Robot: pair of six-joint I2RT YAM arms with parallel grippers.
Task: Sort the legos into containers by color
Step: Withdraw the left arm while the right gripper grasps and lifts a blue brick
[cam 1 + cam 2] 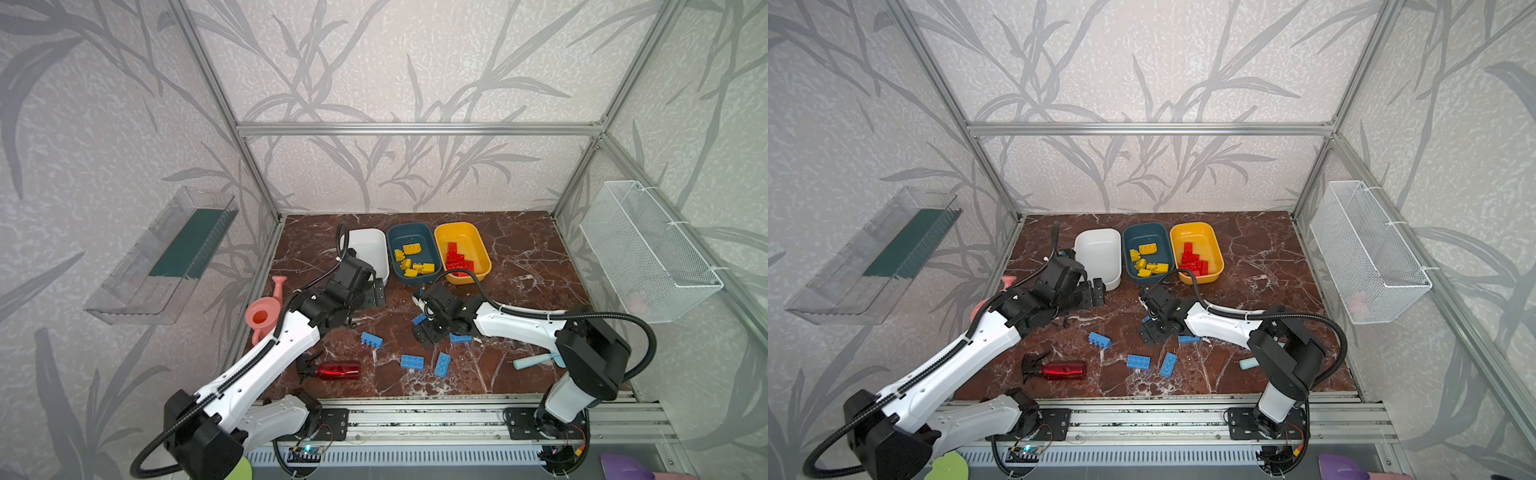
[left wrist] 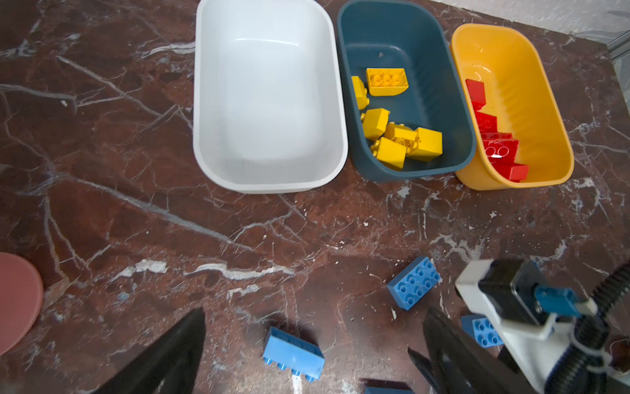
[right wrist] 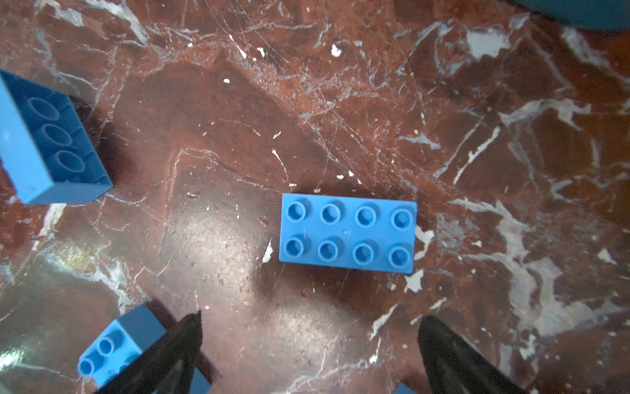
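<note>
Lego brick [image 3: 347, 233], bright blue, eight hollow studs facing up

Tubs, three: one white tub [image 1: 368, 245], one dark teal tub [image 1: 409, 235], one yellow tub [image 1: 465, 236]. Yellow bricks [image 2: 387, 81]: six counted in the left wrist view. Red bricks [image 1: 457, 258] — piled together, no firm count. Blue bricks [image 1: 412, 362] — five visible in both top views, two partly hidden. One each: red spray bottle [image 1: 338, 370], pink watering can [image 1: 262, 318], light blue scoop [image 1: 532, 361], wire basket [image 1: 648, 249], clear wall tray [image 1: 166, 257].
</note>
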